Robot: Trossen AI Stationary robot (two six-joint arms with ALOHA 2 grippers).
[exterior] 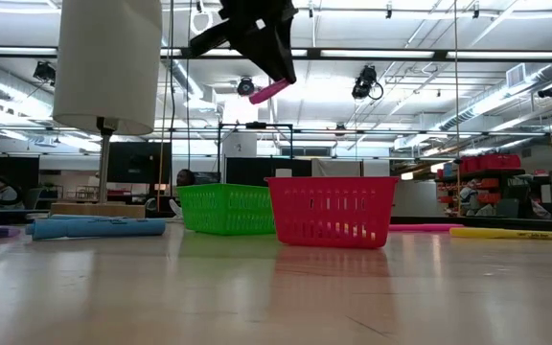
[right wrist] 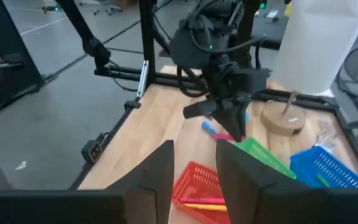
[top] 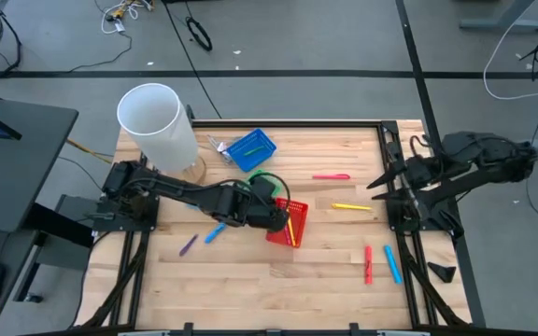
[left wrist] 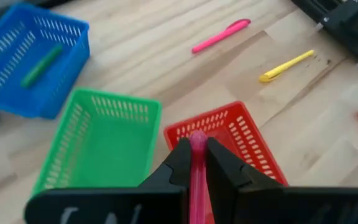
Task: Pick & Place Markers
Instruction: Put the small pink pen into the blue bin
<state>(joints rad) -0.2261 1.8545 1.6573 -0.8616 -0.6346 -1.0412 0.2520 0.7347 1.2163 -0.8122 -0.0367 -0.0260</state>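
My left gripper (top: 280,217) hangs above the red basket (top: 288,224), shut on a pink marker (left wrist: 196,168). Beside the red basket stands a green basket (left wrist: 101,140). Farther off, a blue basket (top: 250,149) has a green marker (left wrist: 41,64) in it. A yellow marker (top: 292,229) lies in the red basket. Loose on the table lie a pink (top: 330,175), a yellow (top: 351,206), a red (top: 368,263), three blue (top: 392,263) (top: 215,231) and a purple marker (top: 188,245). My right gripper (top: 376,184) waits open at the table's right edge. My left gripper pinches the pink marker between its two fingers, which lie across it. The marker's rounded end (left wrist: 197,138) pokes out past the fingertips. The fingers slant downward from the table's left. The marker is tilted and lifted clear, high above the red basket (exterior: 332,211).
A white lampshade stands on a thin stem with a wooden base at the table's far left corner. Black frame rails run along the table's left and right edges. Bare wood shows along the near edge.
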